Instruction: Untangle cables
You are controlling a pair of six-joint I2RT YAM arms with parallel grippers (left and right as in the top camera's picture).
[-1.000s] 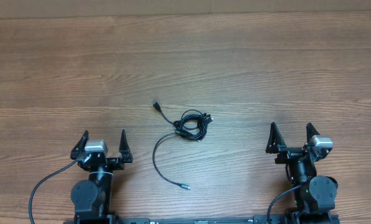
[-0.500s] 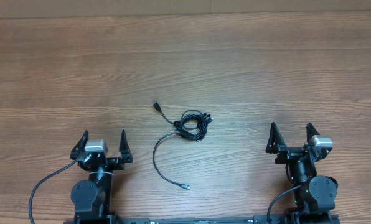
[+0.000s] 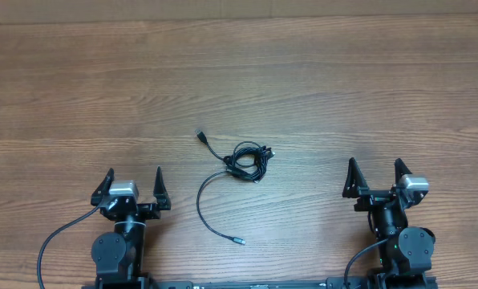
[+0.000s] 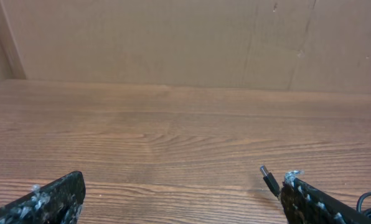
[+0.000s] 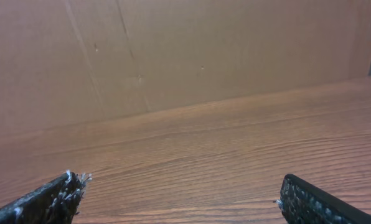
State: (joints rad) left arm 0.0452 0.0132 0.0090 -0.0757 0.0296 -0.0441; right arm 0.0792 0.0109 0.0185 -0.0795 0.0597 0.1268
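- Table (image 3: 303, 80): warm mid-brown wood, with darker wavy grain streaks running crosswise ahead of both grippers.
- Cables (image 3: 247, 160): black all through, lying between the two grippers and a little ahead of them.
- One cable tip (image 3: 240, 240), on the left gripper's side: silvery.
- Plug (image 4: 269, 179) just inside the left gripper's right finger: black.
- Left gripper (image 3: 135, 175): black, and its fingers (image 4: 51, 198) are speckled with whitish flecks.
- Right gripper (image 3: 374, 164): black too, with the same pale flecking on its fingers (image 5: 45, 200).
- Camera housing (image 3: 121, 190) behind the left fingers: light silvery grey. Its twin (image 3: 414, 184) on the right matches.
- Arm wires (image 3: 54, 241): black.
- Wall (image 4: 173, 37) beyond the fingertips: flat tan-brown, crossed by thin darker lines.
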